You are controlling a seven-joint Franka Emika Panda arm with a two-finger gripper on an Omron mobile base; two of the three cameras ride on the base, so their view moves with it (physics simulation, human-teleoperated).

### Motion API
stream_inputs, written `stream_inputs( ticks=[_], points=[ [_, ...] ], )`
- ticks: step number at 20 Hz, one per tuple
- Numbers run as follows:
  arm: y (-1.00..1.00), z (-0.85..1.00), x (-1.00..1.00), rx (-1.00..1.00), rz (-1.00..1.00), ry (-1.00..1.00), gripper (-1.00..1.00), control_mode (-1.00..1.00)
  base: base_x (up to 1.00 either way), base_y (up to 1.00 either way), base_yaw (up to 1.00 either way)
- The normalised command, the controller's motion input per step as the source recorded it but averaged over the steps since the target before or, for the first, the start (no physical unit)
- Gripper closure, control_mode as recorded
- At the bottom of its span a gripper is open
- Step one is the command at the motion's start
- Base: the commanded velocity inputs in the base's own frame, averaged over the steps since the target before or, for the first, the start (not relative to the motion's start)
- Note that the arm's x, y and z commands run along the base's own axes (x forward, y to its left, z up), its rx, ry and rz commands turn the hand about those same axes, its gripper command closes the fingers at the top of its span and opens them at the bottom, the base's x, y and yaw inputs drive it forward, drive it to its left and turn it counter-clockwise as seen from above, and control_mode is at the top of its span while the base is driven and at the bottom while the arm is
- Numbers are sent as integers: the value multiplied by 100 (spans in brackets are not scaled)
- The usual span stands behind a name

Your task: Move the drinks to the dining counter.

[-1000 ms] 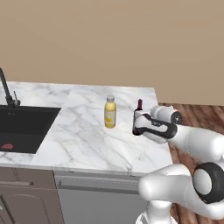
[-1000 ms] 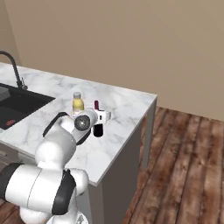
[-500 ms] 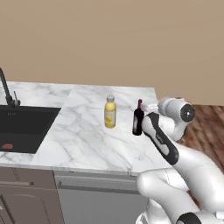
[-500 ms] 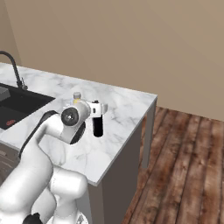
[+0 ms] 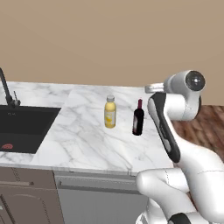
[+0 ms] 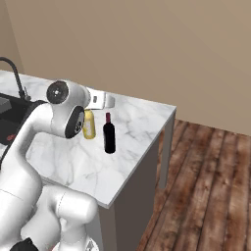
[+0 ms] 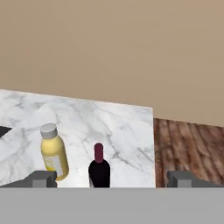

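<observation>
Two of the drinks stand upright on the dining counter point(image 5: 83, 135) near its right end: a yellow juice bottle point(image 5: 110, 112) with a pale cap, and to its right a slim dark red-brown bottle point(image 5: 138, 119). My gripper point(image 7: 113, 179) is open, holds nothing, and hangs raised above and in front of the dark bottle point(image 7: 99, 168), clear of it. From the hand, the yellow bottle point(image 7: 54, 153) sits to the left of the dark one. In the right base view the hand point(image 6: 103, 101) floats above both bottles point(image 6: 109, 135), and my wrist partly covers the yellow one point(image 6: 89, 125).
A black inset sink point(image 5: 22, 127) with a dark curved faucet point(image 5: 6, 89) lies at the counter's left end. The counter's right edge point(image 6: 166, 122) drops to a wooden floor point(image 6: 206, 186). A beige wall stands behind.
The arm has swung up and back from the dark bottle, which stays standing on the counter. The jaws stayed open throughout.
</observation>
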Motion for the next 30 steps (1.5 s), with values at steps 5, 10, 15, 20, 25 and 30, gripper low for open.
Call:
stream_inputs(
  ticks=[5,10,15,20,25,30],
  points=[
    [-2,10,-64,0,-12,-4,-100,-100,0,0,0],
    [0,0,-51,0,0,-3,-100,-100,0,0,0],
    [0,6,-48,1,0,0,-100,-100,0,0,0],
    [0,19,-46,8,-1,0,-100,-100,0,0,0],
    [0,8,-35,13,-1,9,-100,-100,0,0,0],
    [0,0,-20,9,0,8,-100,-100,0,0,0]
  ],
)
